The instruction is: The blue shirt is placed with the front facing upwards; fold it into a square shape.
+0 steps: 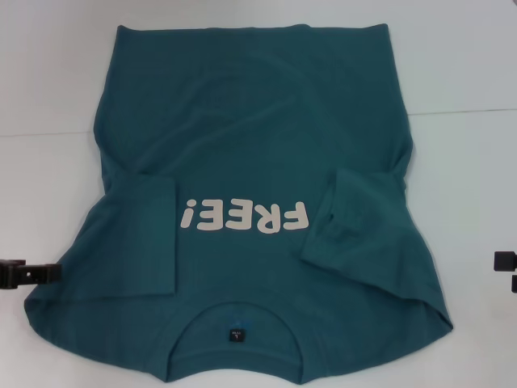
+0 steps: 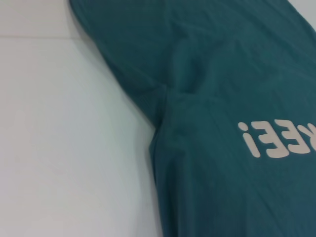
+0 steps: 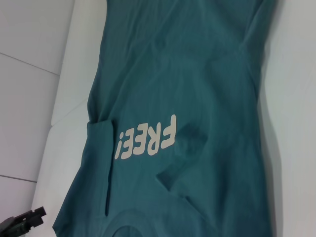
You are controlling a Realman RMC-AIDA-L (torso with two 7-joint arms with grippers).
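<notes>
The blue shirt (image 1: 250, 145) lies flat on the white table (image 1: 48, 186), front up, with its collar (image 1: 194, 323) and small dark tag (image 1: 235, 334) nearest me. White "FREE!" lettering (image 1: 245, 217) crosses the chest. Both sleeves are folded inward onto the body, one on the left (image 1: 137, 234) and one on the right (image 1: 355, 218). My left gripper (image 1: 31, 273) sits at the shirt's left edge. My right gripper (image 1: 506, 271) shows only at the right border, clear of the shirt. Both wrist views show the shirt (image 2: 222, 74) (image 3: 187, 74) from above.
Bare white table surrounds the shirt on the left, right and far side. A seam line (image 1: 460, 111) crosses the table behind the shirt's middle. The left gripper (image 3: 22, 220) also appears far off in the right wrist view.
</notes>
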